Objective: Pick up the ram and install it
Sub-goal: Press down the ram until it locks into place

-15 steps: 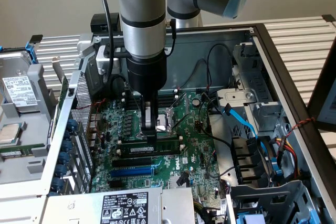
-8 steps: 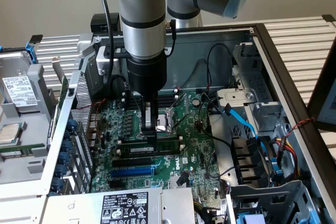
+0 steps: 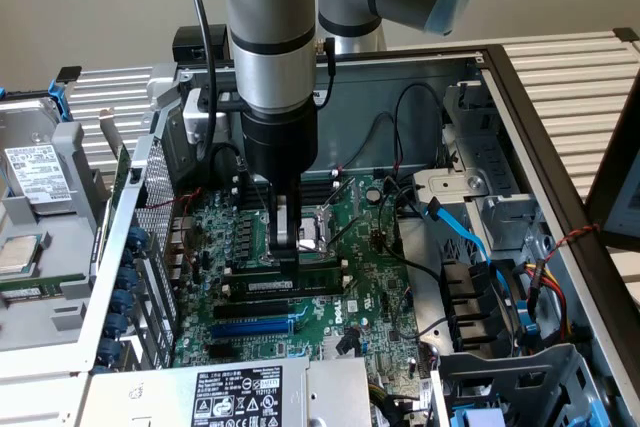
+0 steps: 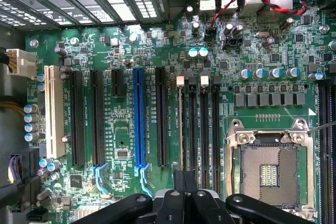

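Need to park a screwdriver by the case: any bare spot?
The slatted tabletop past the case wall, on the exterior view's right, is bare. Inside, the motherboard is crowded with slots, cables and the gripper.

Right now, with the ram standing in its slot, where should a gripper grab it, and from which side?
Probably best to pinch the ram mid-length across its flat faces, coming straight down from above. It stands on edge with only its top edge free, and empty memory slots run close alongside.
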{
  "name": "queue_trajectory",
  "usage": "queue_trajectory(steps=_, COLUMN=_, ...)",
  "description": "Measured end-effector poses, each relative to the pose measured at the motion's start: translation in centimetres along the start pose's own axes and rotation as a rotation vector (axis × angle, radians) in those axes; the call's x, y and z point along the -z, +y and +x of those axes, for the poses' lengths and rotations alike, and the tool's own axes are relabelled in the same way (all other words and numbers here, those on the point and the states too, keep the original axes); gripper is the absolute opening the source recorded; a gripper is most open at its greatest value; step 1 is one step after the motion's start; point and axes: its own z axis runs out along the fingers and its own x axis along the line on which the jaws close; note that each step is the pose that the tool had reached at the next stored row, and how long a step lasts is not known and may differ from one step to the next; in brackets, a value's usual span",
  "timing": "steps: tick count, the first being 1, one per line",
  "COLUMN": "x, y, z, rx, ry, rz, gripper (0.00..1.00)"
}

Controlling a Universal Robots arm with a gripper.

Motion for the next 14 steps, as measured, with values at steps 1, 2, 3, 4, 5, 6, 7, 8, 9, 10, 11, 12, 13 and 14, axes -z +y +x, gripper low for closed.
queue_trajectory(steps=1, x=0.00, y=0.00, z=0.00, rx=0.000, ry=0.0000, rz=0.0000, gripper=0.11)
queue_trajectory(steps=2, x=0.00, y=0.00, z=0.01, rx=0.000, ry=0.0000, rz=0.0000, gripper=0.11)
queue_trajectory(steps=3, x=0.00, y=0.00, z=0.02, rx=0.000, ry=0.0000, rz=0.0000, gripper=0.11)
queue_trajectory(steps=4, x=0.00, y=-0.01, z=0.03, rx=0.000, ry=0.0000, rz=0.0000, gripper=0.11)
queue_trajectory(steps=5, x=0.00, y=-0.01, z=0.04, rx=0.000, ry=0.0000, rz=0.0000, gripper=0.11)
queue_trajectory(steps=6, x=0.00, y=-0.01, z=0.05, rx=0.000, ry=0.0000, rz=0.0000, gripper=0.11)
queue_trajectory(steps=7, x=0.00, y=-0.01, z=0.05, rx=0.000, ry=0.0000, rz=0.0000, gripper=0.11)
queue_trajectory(steps=8, x=0.00, y=-0.01, z=0.05, rx=0.000, ry=0.0000, rz=0.0000, gripper=0.11)
queue_trajectory(steps=9, x=0.00, y=0.00, z=0.05, rx=0.000, ry=0.0001, rz=0.0000, gripper=0.11)
queue_trajectory(steps=10, x=-0.01, y=-0.01, z=0.05, rx=0.000, ry=0.0001, rz=-0.0001, gripper=0.11)
queue_trajectory(steps=11, x=-0.02, y=0.00, z=0.05, rx=0.000, ry=0.0000, rz=-0.0001, gripper=0.11)
queue_trajectory(steps=12, x=-0.03, y=0.00, z=0.06, rx=0.000, ry=-0.0003, rz=-0.0001, gripper=0.11)
queue_trajectory(steps=13, x=-0.04, y=0.00, z=0.05, rx=0.000, ry=-0.0004, rz=-0.0001, gripper=0.11)
queue_trajectory(steps=14, x=-0.05, y=-0.01, z=0.05, rx=0.000, ry=-0.0005, rz=-0.0002, gripper=0.11)
